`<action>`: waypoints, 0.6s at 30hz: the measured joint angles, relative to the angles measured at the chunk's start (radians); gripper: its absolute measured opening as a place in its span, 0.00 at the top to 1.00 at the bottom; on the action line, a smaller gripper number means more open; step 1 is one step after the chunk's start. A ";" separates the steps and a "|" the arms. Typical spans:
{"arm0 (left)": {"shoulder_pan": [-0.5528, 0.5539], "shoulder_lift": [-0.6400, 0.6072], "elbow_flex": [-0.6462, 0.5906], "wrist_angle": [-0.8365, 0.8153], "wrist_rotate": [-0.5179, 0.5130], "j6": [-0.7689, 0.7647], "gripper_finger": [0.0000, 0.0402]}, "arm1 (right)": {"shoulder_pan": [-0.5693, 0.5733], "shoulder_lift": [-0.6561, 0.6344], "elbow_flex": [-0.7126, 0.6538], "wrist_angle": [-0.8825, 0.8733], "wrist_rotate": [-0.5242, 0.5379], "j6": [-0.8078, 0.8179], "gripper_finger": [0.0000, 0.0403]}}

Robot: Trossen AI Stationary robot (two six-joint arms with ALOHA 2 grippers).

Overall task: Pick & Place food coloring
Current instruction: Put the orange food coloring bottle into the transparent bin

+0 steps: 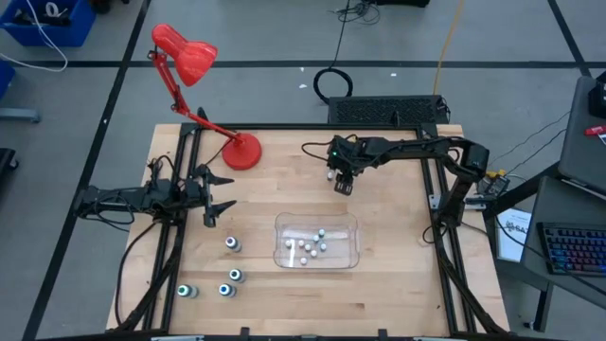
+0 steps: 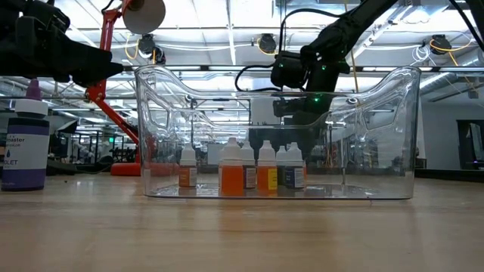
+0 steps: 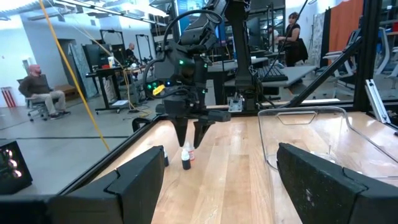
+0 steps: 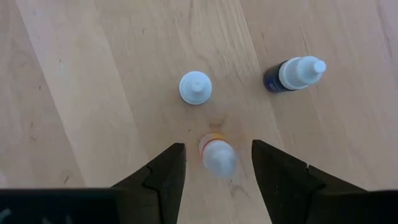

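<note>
While the small bottle with the orange band point(image 4: 217, 155) stands upright on the desk point(image 1: 398, 284) between the two fingers point(image 4: 163, 177) of the right end effector point(image 1: 342, 182), no contact shows on either side, so the jaws stand spread around it, not pinching. It belongs to a group of three loose bottles behind the clear tray point(image 1: 350, 256); a white-capped bottle point(image 4: 195, 87) stands just beyond it and a dark bottle point(image 4: 292, 73) stands upright off to one side.

For a sound pick, the operator judgement is as follows:
- Centre the bottle between the fingers before closing.
- Descend until the pads meet the body, not the narrow cap.
- Close gently; so small and light a bottle may tip or squirt out.
- Keep clear of the white-capped neighbour.

Several bottles already stand inside the tray, so the task appears partly done. Four larger bottles point(image 1: 233, 244) remain on the desk near the left end effector point(image 1: 216, 204), which hangs spread and empty above the desk.

Writing: a purple bottle point(image 2: 24, 147) in the low view carries a label ending in "master" and "LET"; the rest is cut off.
</note>
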 joint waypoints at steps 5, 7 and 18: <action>0.000 0.000 0.000 0.000 0.000 0.000 0.24 | 0.000 0.000 0.000 0.007 0.000 0.016 0.58; 0.000 0.000 0.000 0.000 0.000 0.000 0.24 | 0.000 0.000 0.000 0.005 0.000 0.018 0.58; 0.000 0.000 0.000 0.000 0.000 0.000 0.24 | 0.003 0.001 0.000 -0.021 0.000 0.018 0.58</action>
